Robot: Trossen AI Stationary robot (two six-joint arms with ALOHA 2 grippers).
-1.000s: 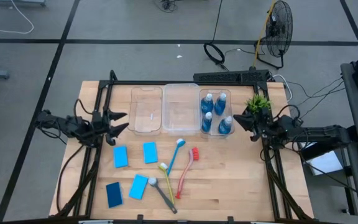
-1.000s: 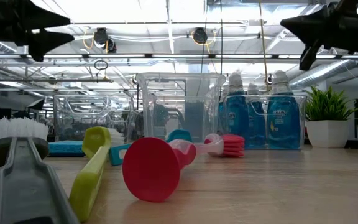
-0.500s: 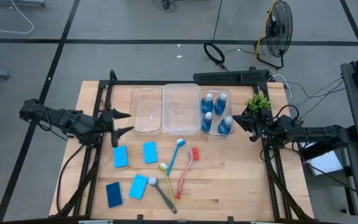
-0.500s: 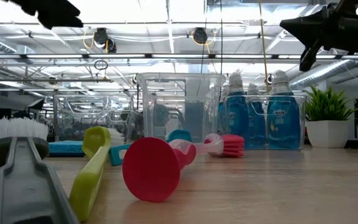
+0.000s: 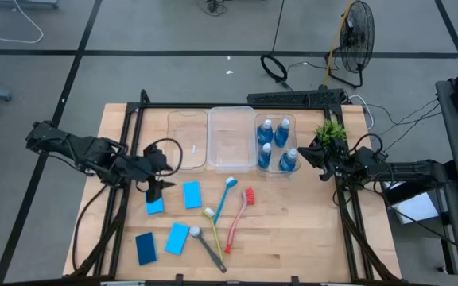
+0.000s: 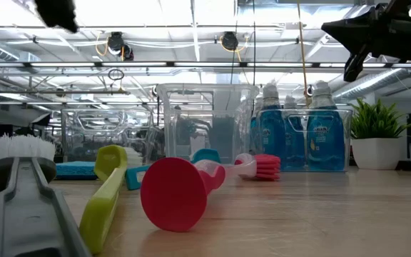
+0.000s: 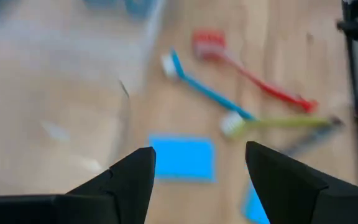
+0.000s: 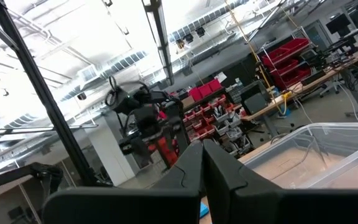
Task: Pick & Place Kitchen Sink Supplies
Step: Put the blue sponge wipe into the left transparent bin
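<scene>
Your left gripper [image 5: 153, 188] hangs with fingers spread above a blue sponge [image 5: 155, 203]. Your right gripper [image 5: 309, 155] waits beside the bottle bin [image 5: 262, 120], fingers pressed together. Four bottles [image 5: 265, 155] already stand in that bin. Judged remaining: four sponges and four brushes [image 5: 224, 199] lie on the table [image 5: 308, 230]; the two other clear bins [image 5: 230, 137] hold nothing.
</scene>
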